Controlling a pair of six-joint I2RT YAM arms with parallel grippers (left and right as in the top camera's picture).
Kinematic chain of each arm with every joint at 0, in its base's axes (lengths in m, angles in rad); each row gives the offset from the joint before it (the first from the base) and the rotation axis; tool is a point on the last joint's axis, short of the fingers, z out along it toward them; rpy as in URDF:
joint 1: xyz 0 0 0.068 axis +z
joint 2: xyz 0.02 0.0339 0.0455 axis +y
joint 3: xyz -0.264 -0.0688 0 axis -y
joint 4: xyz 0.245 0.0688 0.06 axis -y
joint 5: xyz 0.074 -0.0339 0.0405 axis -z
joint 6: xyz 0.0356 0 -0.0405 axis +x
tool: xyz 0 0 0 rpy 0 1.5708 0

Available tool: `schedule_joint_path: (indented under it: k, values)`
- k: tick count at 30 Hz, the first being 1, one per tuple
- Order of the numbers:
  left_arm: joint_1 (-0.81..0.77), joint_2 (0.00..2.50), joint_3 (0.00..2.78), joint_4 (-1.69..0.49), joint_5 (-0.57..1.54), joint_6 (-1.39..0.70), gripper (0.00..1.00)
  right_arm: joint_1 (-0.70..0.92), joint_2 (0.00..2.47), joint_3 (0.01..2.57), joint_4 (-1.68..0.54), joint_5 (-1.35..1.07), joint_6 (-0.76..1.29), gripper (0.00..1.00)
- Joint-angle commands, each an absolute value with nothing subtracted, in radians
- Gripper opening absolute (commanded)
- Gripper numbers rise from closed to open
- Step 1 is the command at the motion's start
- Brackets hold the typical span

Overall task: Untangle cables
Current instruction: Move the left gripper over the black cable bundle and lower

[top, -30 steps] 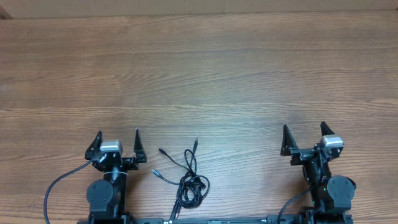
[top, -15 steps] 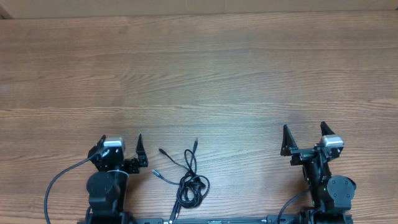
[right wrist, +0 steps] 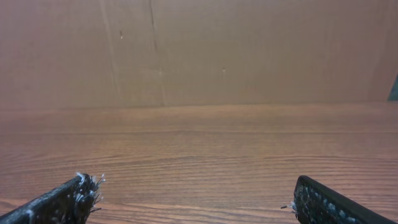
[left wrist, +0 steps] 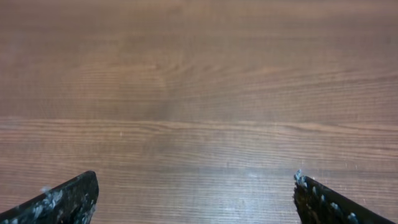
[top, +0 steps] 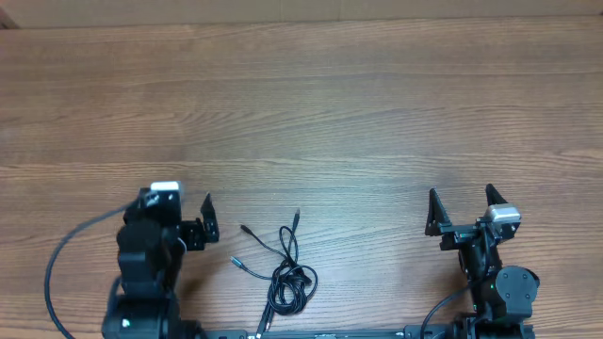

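A small tangle of thin black cables (top: 285,271) lies on the wooden table near the front edge, between the two arms, with plug ends fanning out up and left. My left gripper (top: 179,202) is open and empty, raised to the left of the tangle. My right gripper (top: 462,196) is open and empty, far to the right of the cables. Neither wrist view shows the cables; the left wrist view shows open fingertips (left wrist: 194,186) over bare wood, and the right wrist view shows open fingertips (right wrist: 194,186) facing a brown wall.
The wooden table (top: 301,113) stretches wide behind the arms. A brown cardboard wall (right wrist: 199,50) stands at its far edge. A thin black wire loops from the left gripper.
My left arm has tilted its gripper. The right arm and the cables have not moved.
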State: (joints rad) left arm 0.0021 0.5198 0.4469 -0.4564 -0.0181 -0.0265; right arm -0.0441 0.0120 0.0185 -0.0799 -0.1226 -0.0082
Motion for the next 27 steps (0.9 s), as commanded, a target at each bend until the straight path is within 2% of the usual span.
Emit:
schedule_joint_path:
  k: [1,10,13,21,27]
  values:
    - [0.007,0.621,0.581,-0.537,0.009,-0.022,0.99,-0.039,0.003,0.008,-0.076,-0.113,-0.007,1.00]
    - [0.006,0.872,0.848,-0.781,0.113,0.029,0.99,-0.039,0.003,0.008,-0.076,-0.113,-0.007,1.00]
    - [0.006,0.945,0.913,-0.839,0.196,0.104,1.00,-0.039,0.003,0.008,-0.076,-0.113,-0.007,1.00]
    - [-0.010,1.070,0.963,-0.956,0.342,0.238,1.00,-0.039,0.003,0.008,-0.076,-0.113,-0.007,1.00]
    - [-0.125,1.122,0.963,-0.987,0.364,0.240,1.00,-0.039,0.003,0.008,-0.076,-0.113,-0.007,1.00]
